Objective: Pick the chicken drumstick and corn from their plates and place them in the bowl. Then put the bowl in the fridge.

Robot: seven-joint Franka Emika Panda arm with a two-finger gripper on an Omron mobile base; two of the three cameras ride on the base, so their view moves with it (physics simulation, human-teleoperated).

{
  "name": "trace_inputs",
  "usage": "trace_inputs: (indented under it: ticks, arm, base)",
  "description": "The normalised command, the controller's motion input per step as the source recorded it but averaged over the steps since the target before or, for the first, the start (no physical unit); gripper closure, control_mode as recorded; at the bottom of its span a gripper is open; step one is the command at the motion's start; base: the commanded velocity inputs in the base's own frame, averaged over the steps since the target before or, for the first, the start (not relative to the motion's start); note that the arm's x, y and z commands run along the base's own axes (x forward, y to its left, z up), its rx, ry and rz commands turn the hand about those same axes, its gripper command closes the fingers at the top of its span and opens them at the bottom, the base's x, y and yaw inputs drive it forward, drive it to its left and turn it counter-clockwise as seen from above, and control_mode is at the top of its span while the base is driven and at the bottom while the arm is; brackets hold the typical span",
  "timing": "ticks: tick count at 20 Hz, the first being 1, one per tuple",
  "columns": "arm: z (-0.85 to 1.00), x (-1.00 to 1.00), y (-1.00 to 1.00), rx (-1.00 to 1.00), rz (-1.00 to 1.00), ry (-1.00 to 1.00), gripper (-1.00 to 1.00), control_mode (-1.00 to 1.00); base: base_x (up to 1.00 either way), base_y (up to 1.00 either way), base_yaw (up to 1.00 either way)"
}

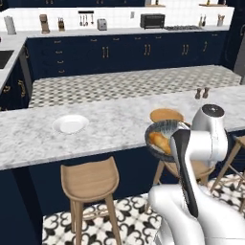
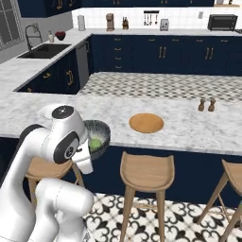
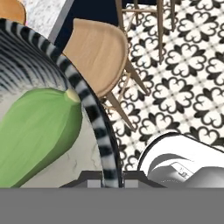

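Left base view: the bowl (image 1: 160, 137) hangs off the table (image 1: 110, 129) edge, above a stool (image 1: 177, 165), carried at the arm's end; the drumstick (image 1: 160, 141) lies inside it, long axis running from the far rim toward the arm. White plate (image 1: 70, 124) and wood plate (image 1: 166, 115) both sit bare.
Right base view: bowl (image 2: 96, 137) held clear of the table, beside the wrist; corn (image 2: 95, 143) inside.
Hand view: fingers (image 3: 110, 180) pinch the bowl's striped rim (image 3: 94, 118); corn (image 3: 37, 135) lies just inside it, tip (image 3: 71, 96) pointing away from the fingers, long axis slanting from upper right to lower left.
Progress: both foods loaded, bowl lifted; carrying it to the fridge is left.
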Motion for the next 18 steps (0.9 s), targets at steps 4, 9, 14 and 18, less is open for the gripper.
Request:
trace_inputs:
  ticks: [4, 9, 14, 18]
  arm:
    - [0.00, 0.00, 0.00, 0.00, 0.00, 0.00, 1.00, 1.00]
    - [0.00, 0.00, 0.00, 0.00, 0.00, 0.00, 1.00, 1.00]
    - [0.00, 0.00, 0.00, 0.00, 0.00, 0.00, 1.00, 1.00]
    - [0.00, 0.00, 0.00, 0.00, 0.00, 0.00, 1.00, 1.00]
  base:
    - [-0.47, -0.02, -0.34]
    - [-0.20, -0.01, -0.53]
    - [0.10, -0.06, -0.59]
    - [0.45, -0.11, -0.63]
